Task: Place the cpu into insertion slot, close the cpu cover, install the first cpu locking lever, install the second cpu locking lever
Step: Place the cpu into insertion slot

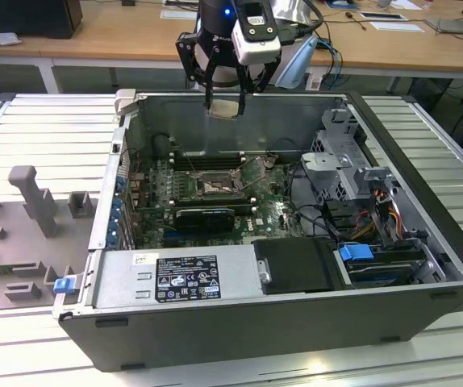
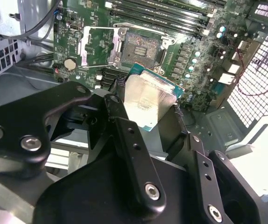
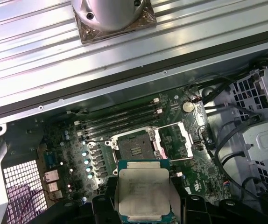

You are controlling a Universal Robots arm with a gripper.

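The gripper [image 1: 225,103] hangs over the far wall of the open computer case [image 1: 296,330]. Its fingers [image 2: 120,116] are clamped on the cpu [image 1: 223,110], whose silvery face shows in both wrist views; the gripped edges are hidden behind the fingers. Well below, near the middle of the motherboard [image 1: 273,206], the insertion slot [image 1: 215,186] lies bare, with the cpu cover [image 3: 175,139] swung up just beside it. In the exterior view the slot's contact field is hard to make out.
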